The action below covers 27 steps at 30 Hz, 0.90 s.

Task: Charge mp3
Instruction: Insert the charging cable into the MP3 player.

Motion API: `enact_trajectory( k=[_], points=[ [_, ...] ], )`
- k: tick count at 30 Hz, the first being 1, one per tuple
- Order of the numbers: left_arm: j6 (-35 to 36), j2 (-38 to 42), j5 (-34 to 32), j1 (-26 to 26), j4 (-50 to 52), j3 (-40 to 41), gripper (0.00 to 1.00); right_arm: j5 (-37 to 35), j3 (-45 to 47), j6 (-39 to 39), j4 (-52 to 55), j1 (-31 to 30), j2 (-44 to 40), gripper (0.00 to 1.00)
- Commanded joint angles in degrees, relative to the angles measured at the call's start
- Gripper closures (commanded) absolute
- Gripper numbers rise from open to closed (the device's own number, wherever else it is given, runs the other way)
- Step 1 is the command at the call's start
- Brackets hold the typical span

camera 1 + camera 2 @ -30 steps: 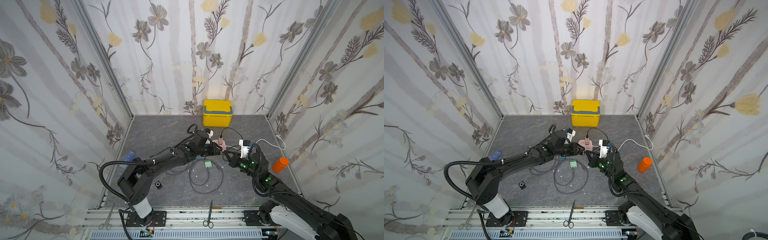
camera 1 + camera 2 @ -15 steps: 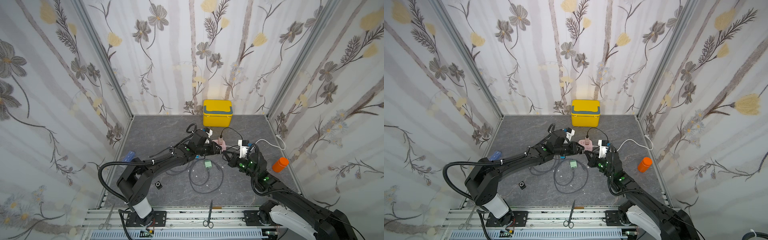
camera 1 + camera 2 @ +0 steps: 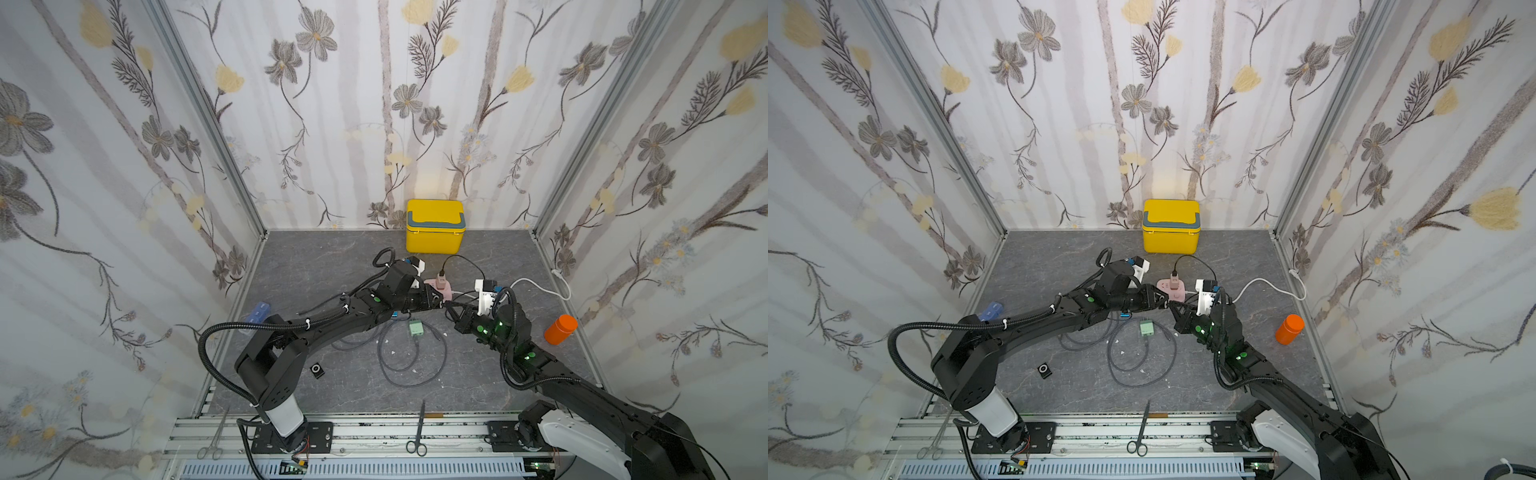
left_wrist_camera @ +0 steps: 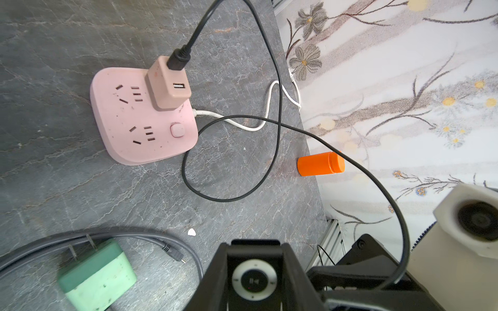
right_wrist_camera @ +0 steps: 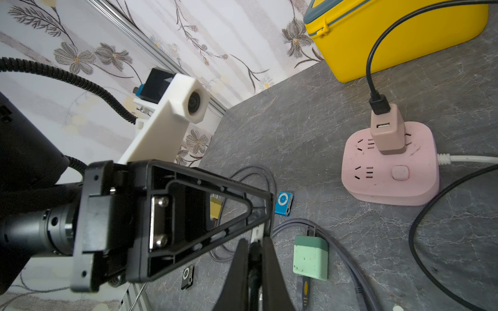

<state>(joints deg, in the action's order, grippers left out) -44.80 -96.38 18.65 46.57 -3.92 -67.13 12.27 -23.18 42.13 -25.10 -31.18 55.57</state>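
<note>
My left gripper (image 4: pixel 254 253) is shut on a black mp3 (image 4: pixel 254 280) with a white control ring, held above the table. My right gripper (image 5: pixel 253 243) is shut on the end plug of the black cable (image 4: pixel 277 80), whose tip sits right at the left gripper's fingers (image 5: pixel 215 204). The cable runs back to a pink USB adapter (image 4: pixel 167 86) plugged into the pink power strip (image 3: pixel 442 289). In both top views the two grippers (image 3: pixel 436 300) (image 3: pixel 1175 309) meet tip to tip just in front of the strip. The contact between plug and mp3 is hidden.
A green charger (image 3: pixel 415 328) with a coiled grey cable (image 3: pixel 411 357) lies below the grippers. A blue player (image 5: pixel 283 203) and a small black player (image 3: pixel 317 371) lie on the table. An orange bottle (image 3: pixel 561 329) stands right, a yellow box (image 3: pixel 434 226) at the back.
The right gripper has crept slightly toward the left gripper. Both grips are unchanged.
</note>
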Motion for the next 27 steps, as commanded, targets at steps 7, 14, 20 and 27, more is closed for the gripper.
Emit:
enact_trajectory(
  k=[7,14,20,27],
  points=[
    [-1.21,1.24,0.75,0.16,-4.08,-0.11,0.90,-0.35,0.68,-0.59,0.37,-0.23,-0.11,1.00],
    [-2.37,1.49,0.63,0.06,-5.71,0.23,0.91,-1.10,0.33,-0.13,0.08,-0.61,0.57,1.00],
    [-3.72,2.25,0.31,0.02,-7.57,1.61,0.92,-2.51,0.56,-0.92,0.22,-2.08,0.77,1.00],
    [-4.07,2.59,0.20,0.02,-8.16,1.72,0.92,-5.10,-1.55,-4.75,4.37,-3.35,1.28,1.00]
  ],
)
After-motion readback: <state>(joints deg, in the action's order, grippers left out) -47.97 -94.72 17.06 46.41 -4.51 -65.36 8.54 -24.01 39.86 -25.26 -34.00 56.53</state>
